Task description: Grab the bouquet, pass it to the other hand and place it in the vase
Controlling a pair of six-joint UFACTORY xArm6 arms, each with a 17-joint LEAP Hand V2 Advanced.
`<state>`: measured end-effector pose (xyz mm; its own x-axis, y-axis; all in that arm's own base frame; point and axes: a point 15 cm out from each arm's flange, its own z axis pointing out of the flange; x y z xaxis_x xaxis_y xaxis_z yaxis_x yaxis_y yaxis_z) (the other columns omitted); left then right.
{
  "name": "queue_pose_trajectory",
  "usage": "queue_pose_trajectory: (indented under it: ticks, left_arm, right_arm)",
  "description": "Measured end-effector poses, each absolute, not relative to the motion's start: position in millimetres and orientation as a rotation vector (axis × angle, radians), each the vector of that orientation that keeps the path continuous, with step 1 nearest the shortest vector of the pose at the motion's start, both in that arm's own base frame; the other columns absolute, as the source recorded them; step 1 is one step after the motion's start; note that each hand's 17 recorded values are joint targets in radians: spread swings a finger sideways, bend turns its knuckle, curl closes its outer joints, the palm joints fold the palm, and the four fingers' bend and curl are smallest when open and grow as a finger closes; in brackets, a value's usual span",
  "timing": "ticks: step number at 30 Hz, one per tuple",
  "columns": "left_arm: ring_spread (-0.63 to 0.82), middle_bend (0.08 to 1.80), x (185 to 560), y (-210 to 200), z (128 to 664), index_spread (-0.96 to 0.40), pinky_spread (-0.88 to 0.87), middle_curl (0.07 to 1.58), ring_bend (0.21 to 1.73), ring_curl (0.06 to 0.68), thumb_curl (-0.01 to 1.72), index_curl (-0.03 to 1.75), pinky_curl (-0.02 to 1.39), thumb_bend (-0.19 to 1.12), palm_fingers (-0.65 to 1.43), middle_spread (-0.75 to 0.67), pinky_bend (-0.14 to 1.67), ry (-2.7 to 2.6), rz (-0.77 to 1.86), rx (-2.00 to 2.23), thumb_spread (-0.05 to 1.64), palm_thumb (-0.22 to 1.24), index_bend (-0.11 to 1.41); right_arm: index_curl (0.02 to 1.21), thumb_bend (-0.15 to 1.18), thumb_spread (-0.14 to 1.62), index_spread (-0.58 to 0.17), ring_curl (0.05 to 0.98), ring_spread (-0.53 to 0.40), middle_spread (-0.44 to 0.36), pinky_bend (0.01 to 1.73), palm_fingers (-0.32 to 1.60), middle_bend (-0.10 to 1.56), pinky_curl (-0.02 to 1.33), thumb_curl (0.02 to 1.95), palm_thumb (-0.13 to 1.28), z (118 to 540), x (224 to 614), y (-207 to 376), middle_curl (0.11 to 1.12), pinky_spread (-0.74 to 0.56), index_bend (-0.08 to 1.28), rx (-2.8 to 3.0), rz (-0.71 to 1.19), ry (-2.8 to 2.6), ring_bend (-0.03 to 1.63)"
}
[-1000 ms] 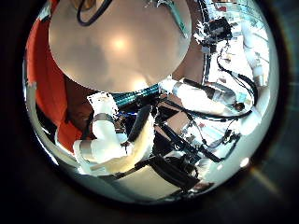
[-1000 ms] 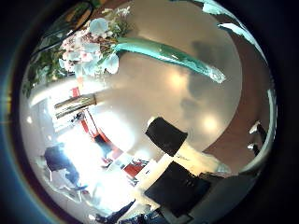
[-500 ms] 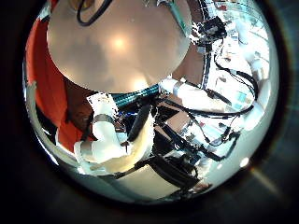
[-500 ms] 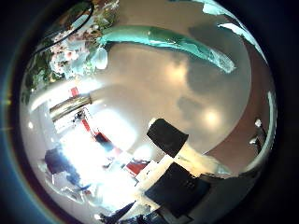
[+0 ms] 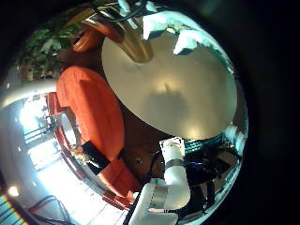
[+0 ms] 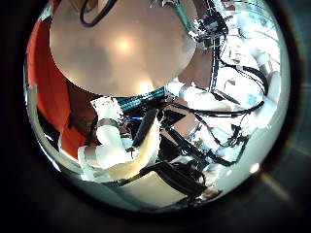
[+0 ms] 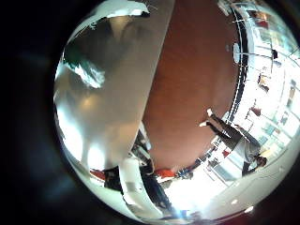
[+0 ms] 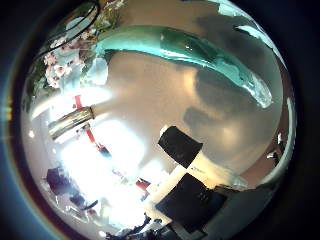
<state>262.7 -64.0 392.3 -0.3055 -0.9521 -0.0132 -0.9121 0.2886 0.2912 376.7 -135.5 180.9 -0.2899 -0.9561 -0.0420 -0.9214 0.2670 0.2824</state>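
The bouquet (image 8: 185, 50) lies flat on the round tabletop (image 8: 150, 95). Its long wrapped stem part stretches across the surface and its flower heads (image 8: 72, 58) are bunched at one end, near the tabletop's rim. It fills a large part of the right thumb side palm view, so the right hand (image 8: 185, 165) is close over it. The parts of this hand that show there stand apart from the wrap and touch nothing. Its fingers are not curled round the bouquet, so the hand looks open and empty. In the right little finger side palm view only a small piece of the bouquet (image 7: 89, 70) shows on the tabletop (image 7: 112, 103), beside that hand's own body (image 7: 141, 183). The left hand (image 6: 112, 146) is held away over the other side of the tabletop (image 6: 121, 49). Its fingers are loosely bent and relaxed, and nothing is between them. From its thumb side the right hand (image 6: 209, 29) shows small, at the far rim of the tabletop. In the left little finger side palm view a narrow upright vessel (image 5: 136, 42) stands at the far edge of the tabletop (image 5: 173, 89). I cannot tell surely whether it is the vase.
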Motion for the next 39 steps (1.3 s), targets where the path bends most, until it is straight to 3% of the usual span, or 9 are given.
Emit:
queue_pose_trajectory:
  ticks: [18, 23, 27, 30, 32, 39]
  left_arm:
    - [0.40, 0.19, 256.5, -63.6, 393.6, -0.05, 0.46, 0.36, 0.64, 0.179, 0.29, 0.34, 0.34, -0.02, 0.20, 0.24, 0.33, -2.377, -0.371, 1.742, 1.12, 0.23, 0.17]
    - [0.40, 0.19, 257.6, -63.9, 391.9, -0.05, 0.46, 0.36, 0.64, 0.179, 0.29, 0.34, 0.34, -0.02, 0.20, 0.24, 0.33, -2.374, -0.380, 1.746, 1.12, 0.23, 0.17]
    - [0.40, 0.19, 256.6, -62.8, 391.8, -0.05, 0.46, 0.36, 0.63, 0.178, 0.29, 0.34, 0.34, -0.02, 0.20, 0.23, 0.33, -2.370, -0.383, 1.746, 1.12, 0.23, 0.17]
    - [0.40, 0.20, 257.1, -62.9, 392.8, -0.05, 0.46, 0.36, 0.63, 0.176, 0.29, 0.34, 0.34, -0.02, 0.21, 0.24, 0.32, -2.371, -0.380, 1.750, 1.12, 0.23, 0.17]
    - [0.40, 0.20, 258.1, -63.2, 393.5, -0.05, 0.47, 0.36, 0.63, 0.176, 0.29, 0.34, 0.34, -0.02, 0.21, 0.24, 0.32, -2.373, -0.378, 1.748, 1.12, 0.23, 0.17]
    - [0.39, 0.19, 261.5, -63.3, 393.9, -0.05, 0.47, 0.36, 0.63, 0.177, 0.29, 0.34, 0.34, -0.02, 0.21, 0.24, 0.32, -2.371, -0.381, 1.750, 1.12, 0.23, 0.17]
  right_arm:
    - [0.41, -0.02, 1.07, -0.216, 0.322, -0.126, -0.054, 0.63, 0.47, 0.46, 0.10, 0.34, 0.47, 152.9, 387.8, -136.7, 0.47, 0.16, 0.20, 1.757, -0.409, -2.382, 0.87]
    - [0.43, -0.01, 1.07, -0.260, 0.336, -0.191, -0.109, 0.65, 0.70, 0.52, 0.07, 0.35, 0.53, 152.9, 394.6, -137.6, 0.49, 0.07, 0.24, 1.766, -0.405, -2.368, 0.95]
    - [0.45, 0.00, 1.05, -0.326, 0.353, -0.255, -0.246, 0.80, 1.03, 0.57, 0.07, 0.37, 0.61, 153.6, 396.1, -133.1, 0.52, -0.13, 0.27, 1.773, -0.399, -2.355, 1.00]
    - [0.54, 0.00, 1.03, -0.372, 0.396, -0.265, -0.241, 0.93, 1.36, 0.70, 0.14, 0.40, 0.69, 155.1, 397.1, -129.6, 0.58, -0.32, 0.41, 1.780, -0.399, -2.345, 1.04]
    - [0.60, 0.00, 1.01, -0.384, 0.419, -0.257, -0.236, 1.00, 1.43, 0.79, 0.18, 0.42, 0.74, 159.9, 400.5, -129.2, 0.62, -0.37, 0.53, 1.787, -0.392, -2.343, 1.06]
    - [0.77, 0.07, 0.96, -0.344, 0.521, -0.228, -0.196, 1.29, 1.34, 1.09, 0.33, 0.53, 0.99, 179.0, 408.5, -134.4, 0.74, -0.31, 0.90, 1.800, -0.350, -2.346, 1.26]
